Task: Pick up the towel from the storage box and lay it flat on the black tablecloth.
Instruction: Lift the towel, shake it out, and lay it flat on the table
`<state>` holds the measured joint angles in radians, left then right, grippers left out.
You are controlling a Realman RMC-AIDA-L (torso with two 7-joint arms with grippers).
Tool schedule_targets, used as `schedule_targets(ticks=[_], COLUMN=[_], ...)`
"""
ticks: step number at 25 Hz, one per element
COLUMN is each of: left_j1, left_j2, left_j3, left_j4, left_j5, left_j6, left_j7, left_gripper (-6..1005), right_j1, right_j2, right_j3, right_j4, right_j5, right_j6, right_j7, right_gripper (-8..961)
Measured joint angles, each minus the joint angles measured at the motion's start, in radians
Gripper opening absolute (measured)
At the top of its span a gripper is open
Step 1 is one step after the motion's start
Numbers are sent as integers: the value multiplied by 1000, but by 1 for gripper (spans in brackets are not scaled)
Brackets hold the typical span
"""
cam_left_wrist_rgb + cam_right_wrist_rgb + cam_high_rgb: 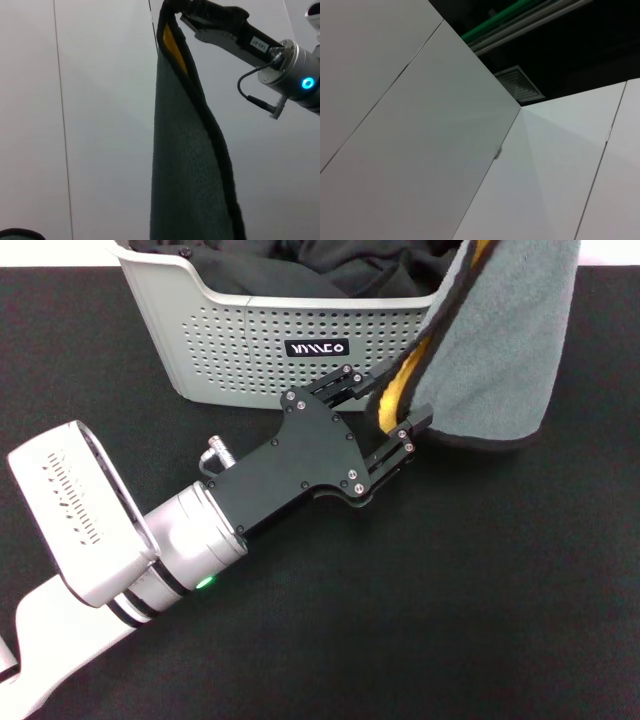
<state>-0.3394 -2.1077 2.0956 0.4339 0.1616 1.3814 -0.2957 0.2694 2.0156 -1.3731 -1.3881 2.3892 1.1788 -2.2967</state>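
Holding black fabric [300, 270], storage box [250, 350]; right hand [172, 7] grasping towel [510, 340]; left hand [395, 420] released beside it.

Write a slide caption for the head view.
Left gripper reaches the hanging towel beside the storage box.

The black tablecloth [450, 600] is covering the whole surface, lying flat under the left gripper [392, 418]. The storage box [250, 350] is sitting directly on it, just beyond the gripper, its logo plate facing the gripper.
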Motion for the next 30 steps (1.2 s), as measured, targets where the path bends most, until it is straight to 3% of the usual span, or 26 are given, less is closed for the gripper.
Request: schedule_targets(ticks=[19, 30], left_j1=[10, 0], left_j2=[0, 0], left_j3=[4, 4], left_j4=[-11, -22], left_j5=[-40, -38], left_j6=[4, 0], left_j7=[3, 2], left_gripper=[470, 395], right_j1=[-1, 2], right_j2=[0, 0], right_j3=[19, 24], right_j4=[-3, -3], right_j5=[0, 11], right_j6=[-1, -1], right_j7=[0, 1], right_gripper=[8, 9])
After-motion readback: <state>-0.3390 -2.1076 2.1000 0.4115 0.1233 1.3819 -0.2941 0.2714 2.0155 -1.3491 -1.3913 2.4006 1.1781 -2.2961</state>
